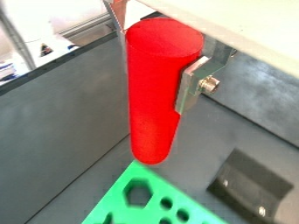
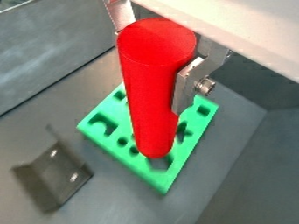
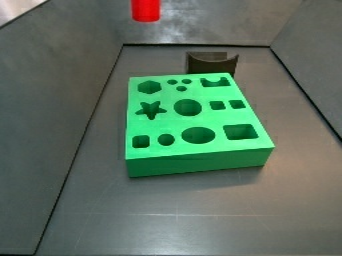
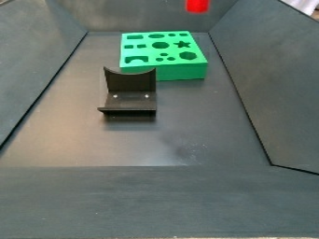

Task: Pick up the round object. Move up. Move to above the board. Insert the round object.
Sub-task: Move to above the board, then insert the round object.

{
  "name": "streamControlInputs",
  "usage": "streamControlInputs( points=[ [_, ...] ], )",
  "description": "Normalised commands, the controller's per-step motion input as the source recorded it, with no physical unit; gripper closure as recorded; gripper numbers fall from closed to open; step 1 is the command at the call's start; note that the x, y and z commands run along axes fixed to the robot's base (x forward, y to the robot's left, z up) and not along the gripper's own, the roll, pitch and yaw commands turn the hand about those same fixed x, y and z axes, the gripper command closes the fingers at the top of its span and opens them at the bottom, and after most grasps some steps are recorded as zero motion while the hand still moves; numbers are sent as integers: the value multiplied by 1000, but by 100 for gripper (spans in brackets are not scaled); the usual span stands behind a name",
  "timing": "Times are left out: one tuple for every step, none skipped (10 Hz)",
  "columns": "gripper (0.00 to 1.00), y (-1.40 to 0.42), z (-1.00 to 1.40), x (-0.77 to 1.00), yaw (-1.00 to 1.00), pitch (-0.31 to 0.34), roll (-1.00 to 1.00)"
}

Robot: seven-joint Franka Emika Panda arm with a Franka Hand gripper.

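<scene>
My gripper [image 1: 158, 70] is shut on the round object [image 1: 152, 96], a bright red cylinder peg that hangs upright between the silver fingers [image 1: 193, 83]; both wrist views show this grip [image 2: 156, 70]. In both side views only the peg's lower end shows at the top edge [image 3: 144, 9] [image 4: 197, 5], high above the floor, and the gripper itself is out of frame. The green board [image 3: 214, 120] with its cut-out holes lies flat on the floor below, also seen in a side view [image 4: 169, 73] and both wrist views [image 1: 117, 206] [image 2: 163, 175]. The peg's tip [image 2: 152, 149] looks over the board's area.
The dark fixture [image 3: 210, 63] stands on the floor just beside the board, also seen in a side view [image 4: 127, 93] and in both wrist views [image 1: 251, 184] [image 2: 52, 171]. Sloping dark walls [image 3: 80, 120] enclose the floor on all sides.
</scene>
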Motion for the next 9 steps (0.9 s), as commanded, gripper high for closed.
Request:
streamControlInputs(
  points=[
    [100,-1000,182,276,4,135,-6],
    [100,-1000,187,281,7,134,-5],
    [100,-1000,191,296,7,128,2],
    [100,-974,189,313,9,120,-7],
    [100,-576,123,216,2,126,11],
    [100,-401,93,176,5,116,12],
    [100,-172,46,86,3,83,17],
    [100,0,-6,0,0,0,10],
    [100,3,20,0,0,0,-51]
  ],
)
